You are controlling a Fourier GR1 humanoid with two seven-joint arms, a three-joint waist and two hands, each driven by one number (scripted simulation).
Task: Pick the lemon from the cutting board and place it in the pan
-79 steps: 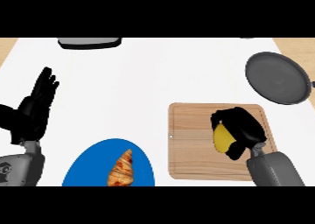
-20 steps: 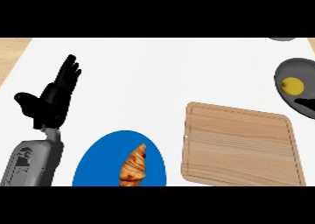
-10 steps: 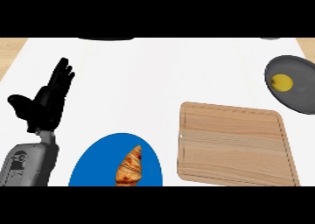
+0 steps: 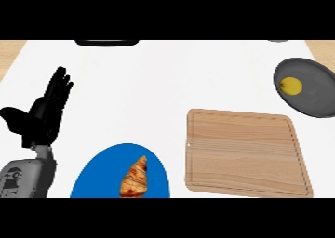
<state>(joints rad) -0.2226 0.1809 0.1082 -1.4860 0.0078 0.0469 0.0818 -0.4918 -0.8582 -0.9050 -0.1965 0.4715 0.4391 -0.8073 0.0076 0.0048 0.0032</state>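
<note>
Where the white counter (image 4: 163, 83) runs out toward the far right, the lemon (image 4: 291, 85) sits inside the dark pan (image 4: 320, 100), a little left of the pan's middle and touching its floor. The pan is round and grey-black, and its right side is cut off by the edge of the view.

Nearer, and just left of the pan, lies the wooden cutting board (image 4: 247, 153) — flat on the counter, with rounded corners and its grain running left to right. The lemon is well apart from it.

To the left of the board, at the near edge, is a blue plate (image 4: 101, 179) with a croissant (image 4: 134, 176) on it, standing lengthwise with its tip pointing away. The plate and the board are near each other but do not touch.

At the left side of the view the left hand (image 4: 41, 118) rests above the counter — fingers (image 4: 59, 86) straight and pointing away, thumb out to the left, holding nothing. Its grey forearm (image 4: 23, 179) comes up from the near left corner. The right hand does not show anywhere.

Along the far edge, left of centre, a dark flat object (image 4: 107, 42) is half cut off; I cannot tell what it is.
</note>
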